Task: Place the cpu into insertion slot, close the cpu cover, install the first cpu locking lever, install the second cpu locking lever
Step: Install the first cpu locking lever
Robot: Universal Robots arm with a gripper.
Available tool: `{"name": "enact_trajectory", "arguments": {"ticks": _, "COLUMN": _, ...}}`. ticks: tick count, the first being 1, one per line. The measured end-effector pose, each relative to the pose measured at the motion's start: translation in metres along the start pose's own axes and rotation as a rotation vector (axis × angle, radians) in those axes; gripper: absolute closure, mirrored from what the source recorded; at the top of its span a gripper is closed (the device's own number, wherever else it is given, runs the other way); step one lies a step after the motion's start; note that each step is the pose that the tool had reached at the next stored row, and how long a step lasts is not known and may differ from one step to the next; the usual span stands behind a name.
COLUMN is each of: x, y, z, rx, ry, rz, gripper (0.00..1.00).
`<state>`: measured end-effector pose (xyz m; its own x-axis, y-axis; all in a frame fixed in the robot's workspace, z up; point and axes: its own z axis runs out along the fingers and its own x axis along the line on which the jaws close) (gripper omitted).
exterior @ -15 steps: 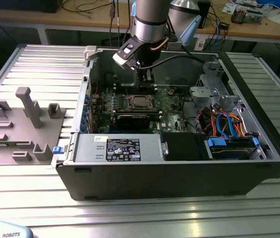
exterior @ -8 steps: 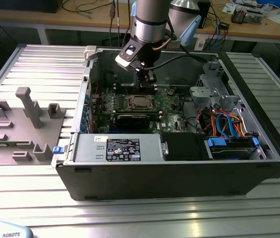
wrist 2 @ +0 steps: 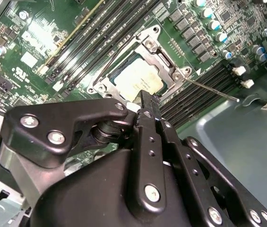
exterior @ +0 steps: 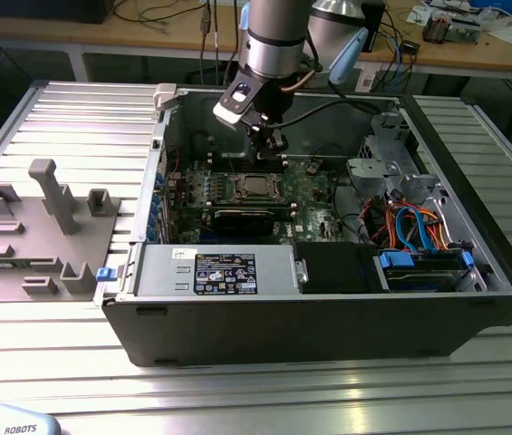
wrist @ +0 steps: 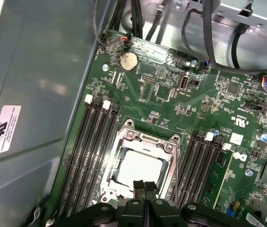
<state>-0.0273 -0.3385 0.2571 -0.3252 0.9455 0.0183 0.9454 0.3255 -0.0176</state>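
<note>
The cpu (wrist 2: 138, 78) lies flat in the insertion slot on the green motherboard, its silvery top showing (wrist: 140, 168). The cpu cover (wrist 2: 168, 61) is down around it, a metal frame with a square opening (wrist: 124, 142). One thin locking lever (wrist 2: 213, 90) sticks out from a socket corner across the memory slots. A second wire lever (wrist 2: 107, 61) runs along the opposite side of the socket. My gripper (wrist 2: 147, 101) hangs just above the socket's edge, fingers pressed together with nothing between them (wrist: 144, 185). In the exterior view the gripper (exterior: 272, 149) hovers over the cpu (exterior: 257, 187).
The open computer case (exterior: 473, 299) surrounds the board, with a silver-grey power-supply box (exterior: 224, 272) in front and drive cables (exterior: 414, 222) to the exterior view's right. Memory slots (wrist: 88, 151) flank the socket. Grey fixture blocks (exterior: 52, 195) stand on the ribbed table at the exterior view's left.
</note>
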Motion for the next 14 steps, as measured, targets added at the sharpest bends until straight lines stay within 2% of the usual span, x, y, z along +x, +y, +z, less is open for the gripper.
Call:
{"name": "enact_trajectory", "arguments": {"ticks": 7, "x": 0.0, "y": 0.0, "z": 0.0, "rx": 0.0012, "ry": -0.0011, "rz": -0.063, "gripper": 0.89}}
{"name": "enact_trajectory", "arguments": {"ticks": 9, "x": 0.0, "y": 0.0, "z": 0.0, "rx": 0.0018, "ry": -0.0019, "rz": -0.1, "gripper": 0.89}}
{"name": "enact_trajectory", "arguments": {"ticks": 14, "x": 0.0, "y": 0.0, "z": 0.0, "rx": 0.0026, "ry": -0.0025, "rz": -0.139, "gripper": 0.89}}
